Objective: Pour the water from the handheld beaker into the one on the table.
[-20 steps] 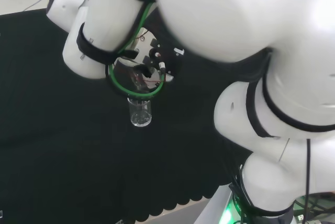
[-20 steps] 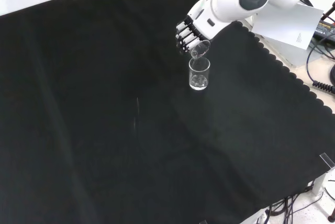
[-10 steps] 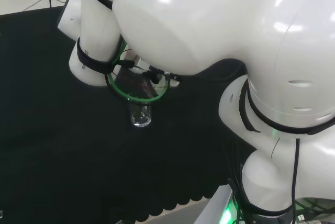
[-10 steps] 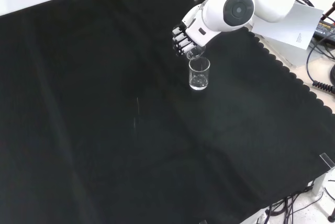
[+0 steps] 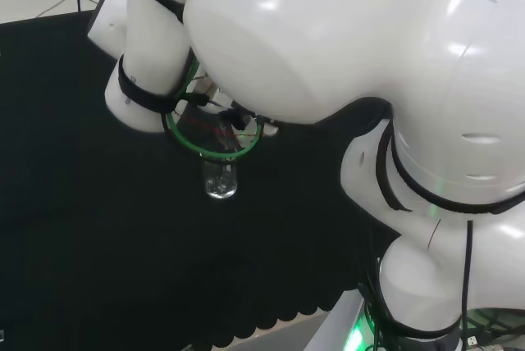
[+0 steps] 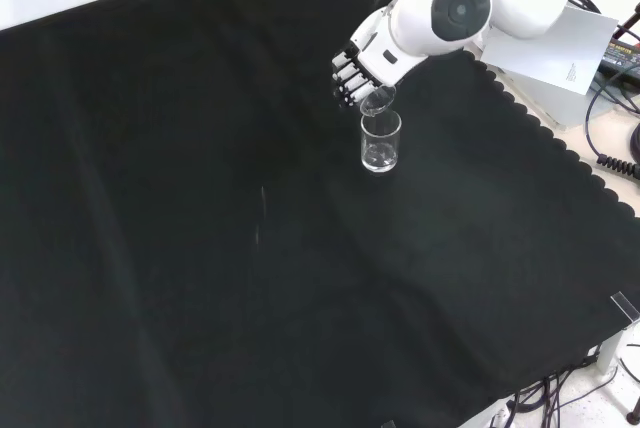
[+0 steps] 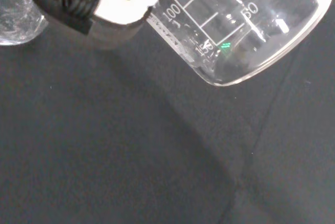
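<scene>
A clear glass beaker point(image 6: 381, 140) stands upright on the black cloth, with some water at its bottom; in the head view the standing beaker point(image 5: 221, 179) shows just below the arm's green cable loop. The hand point(image 6: 356, 63) hangs just above and behind it, its fingers curled round a second clear beaker point(image 6: 377, 100). That held beaker is tipped, its mouth over the standing beaker's rim. In the wrist view the held beaker point(image 7: 238, 22) shows printed scale marks, with a finger point(image 7: 102, 1) wrapped round it.
The arm's big white link with its round grey cap point(image 6: 459, 10) stands right behind the hand. White papers point(image 6: 545, 48) and cables point(image 6: 612, 98) lie off the cloth's scalloped right edge.
The arm's links have swung and shifted slightly in both views. The hand still holds the tipped beaker over the standing one, at nearly the same spot.
</scene>
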You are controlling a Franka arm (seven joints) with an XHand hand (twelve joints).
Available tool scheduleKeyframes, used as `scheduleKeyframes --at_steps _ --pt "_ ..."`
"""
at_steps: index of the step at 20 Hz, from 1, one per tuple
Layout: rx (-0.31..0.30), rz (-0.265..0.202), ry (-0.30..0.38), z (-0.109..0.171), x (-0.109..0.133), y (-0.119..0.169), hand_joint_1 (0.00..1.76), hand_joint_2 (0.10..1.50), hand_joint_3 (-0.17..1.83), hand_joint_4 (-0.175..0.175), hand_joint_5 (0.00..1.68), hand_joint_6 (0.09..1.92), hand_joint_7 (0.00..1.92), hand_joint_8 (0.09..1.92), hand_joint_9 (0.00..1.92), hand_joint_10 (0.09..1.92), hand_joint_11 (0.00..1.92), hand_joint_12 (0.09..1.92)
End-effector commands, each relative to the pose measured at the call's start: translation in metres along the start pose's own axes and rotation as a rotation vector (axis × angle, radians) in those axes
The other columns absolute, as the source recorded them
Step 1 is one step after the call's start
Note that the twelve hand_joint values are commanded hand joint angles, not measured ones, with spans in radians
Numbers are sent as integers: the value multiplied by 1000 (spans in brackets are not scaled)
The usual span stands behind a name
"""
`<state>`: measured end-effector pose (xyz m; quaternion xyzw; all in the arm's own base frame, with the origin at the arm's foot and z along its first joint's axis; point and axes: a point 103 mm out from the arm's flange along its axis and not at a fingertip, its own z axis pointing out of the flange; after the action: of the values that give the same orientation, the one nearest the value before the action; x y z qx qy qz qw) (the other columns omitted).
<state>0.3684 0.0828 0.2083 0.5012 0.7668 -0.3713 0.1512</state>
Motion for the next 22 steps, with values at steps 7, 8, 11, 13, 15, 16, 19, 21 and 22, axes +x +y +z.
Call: scheduleKeyframes --at_steps 7,8,11,13,15,16,19,21,22 --pt "-161 12 437 12 -33 -9 1273 1060 -175 -172 1218 590 1457 608 1483 776 1291 659" --pt "-179 16 460 13 -36 -10 1241 1069 -175 -174 1223 622 1454 783 1488 776 1294 664" --pt "-231 24 534 17 -45 -11 1204 1081 -175 -175 1221 669 1428 1025 1487 785 1289 678" --pt "-258 20 592 20 -50 -12 1200 1082 -175 -175 1220 675 1422 1054 1486 787 1286 680" --pt "-287 16 656 23 -56 -12 1237 1079 -175 -170 1192 677 1400 892 1477 789 1278 679" --pt "-299 14 680 24 -58 -12 1269 1072 -175 -167 1182 657 1399 729 1472 788 1275 675" --pt "-325 9 736 28 -63 -10 1305 1062 -175 -164 1176 624 1406 533 1466 784 1271 666" --pt "-344 8 768 32 -66 -7 1308 1061 -175 -163 1176 620 1409 506 1464 781 1268 663" --pt "-354 9 783 33 -67 -6 1309 1060 -175 -163 1176 619 1410 501 1464 780 1267 662"
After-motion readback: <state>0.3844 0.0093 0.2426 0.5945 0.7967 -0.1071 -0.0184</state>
